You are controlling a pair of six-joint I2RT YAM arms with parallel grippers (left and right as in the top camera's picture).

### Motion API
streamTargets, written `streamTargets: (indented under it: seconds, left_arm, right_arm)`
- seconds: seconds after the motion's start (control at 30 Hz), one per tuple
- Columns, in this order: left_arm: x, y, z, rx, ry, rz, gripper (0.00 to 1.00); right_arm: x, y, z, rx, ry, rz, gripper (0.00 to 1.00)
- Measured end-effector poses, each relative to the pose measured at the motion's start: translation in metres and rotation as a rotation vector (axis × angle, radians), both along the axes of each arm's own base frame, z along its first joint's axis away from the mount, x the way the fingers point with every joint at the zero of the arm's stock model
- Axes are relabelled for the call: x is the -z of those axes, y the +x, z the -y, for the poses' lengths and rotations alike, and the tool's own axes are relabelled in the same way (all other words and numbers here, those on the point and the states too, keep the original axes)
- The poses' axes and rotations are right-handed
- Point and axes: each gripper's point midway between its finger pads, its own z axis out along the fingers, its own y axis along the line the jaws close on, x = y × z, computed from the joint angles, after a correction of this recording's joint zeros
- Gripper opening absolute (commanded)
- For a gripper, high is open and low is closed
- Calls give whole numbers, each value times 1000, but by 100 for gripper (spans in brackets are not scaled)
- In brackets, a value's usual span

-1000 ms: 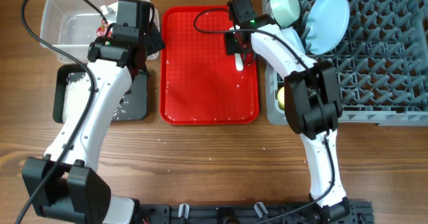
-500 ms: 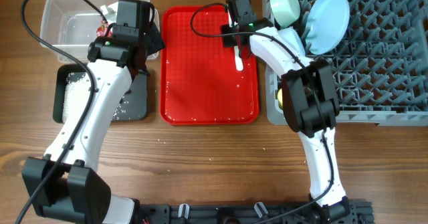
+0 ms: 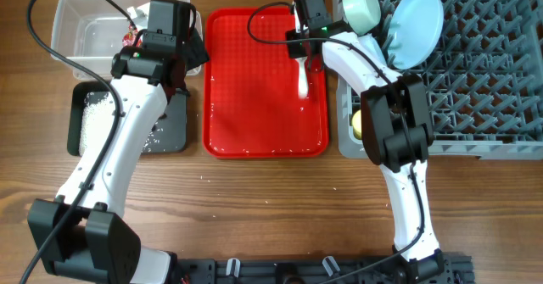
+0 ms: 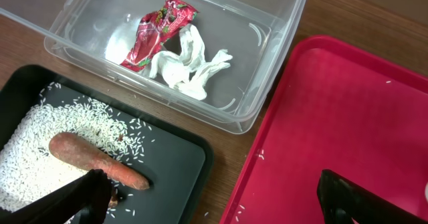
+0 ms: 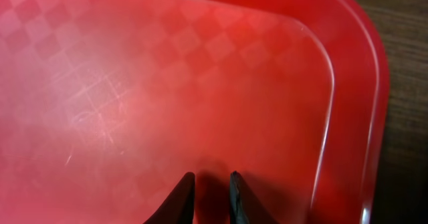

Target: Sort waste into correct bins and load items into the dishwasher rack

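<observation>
Overhead, spoon [image 3: 303, 76]: lies on the red tray [image 3: 254, 106], toward its 1 o'clock corner, handle end under the right gripper [image 3: 306, 40].
Overhead, right gripper: low over that corner; its grip is hidden in this view.
Overhead, left gripper [image 3: 191, 55]: hangs at the table's 10 o'clock, where the tub [image 3: 85, 25], black tray [image 3: 174, 131] and red tray meet.
Overhead, rack [image 3: 475, 89]: at 3 o'clock; plate [image 3: 417, 25] and pale bowl [image 3: 362, 8] at its 11 o'clock corner, cup [image 3: 358, 123] at its 8 o'clock edge.
Left wrist, left gripper: released, fingers [image 4: 73, 200] spread wide, holding nothing.
Left wrist, tub: holds the wrapper [image 4: 157, 33], with the paper [image 4: 187, 67] touching it at 4 o'clock; the wrapper's print is too crumpled to read.
Left wrist, black tray: rice [image 4: 27, 150], with the carrot stick [image 4: 93, 160] lying on it.
Right wrist, right gripper: clenched to a thin slit, fingertips [image 5: 180, 194] just above the red tray; only tray red shows between them, so a hold on the spoon cannot be told.
</observation>
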Motion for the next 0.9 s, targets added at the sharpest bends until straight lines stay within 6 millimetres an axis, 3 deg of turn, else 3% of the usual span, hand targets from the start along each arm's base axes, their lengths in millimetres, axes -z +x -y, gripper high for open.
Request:
streamTargets:
  seconds: [0.27, 0.4, 0.5, 0.73, 0.9]
  left_arm:
    - [0, 0, 0, 0, 0, 0, 100]
    - [0, 0, 0, 0, 0, 0, 100]
    - [0, 0, 0, 0, 0, 0, 100]
    - [0, 0, 0, 0, 0, 0, 100]
    - [0, 0, 0, 0, 0, 0, 100]
  right_arm:
    - [2, -10, 0, -9, -1, -52, 20]
    - [1, -29, 4, -1, -4, -140, 47]
    - [0, -45, 8, 14, -12, -203, 60]
    - [1, -63, 17, 24, -34, -283, 59]
    - [2, -80, 19, 43, -32, -353, 43]
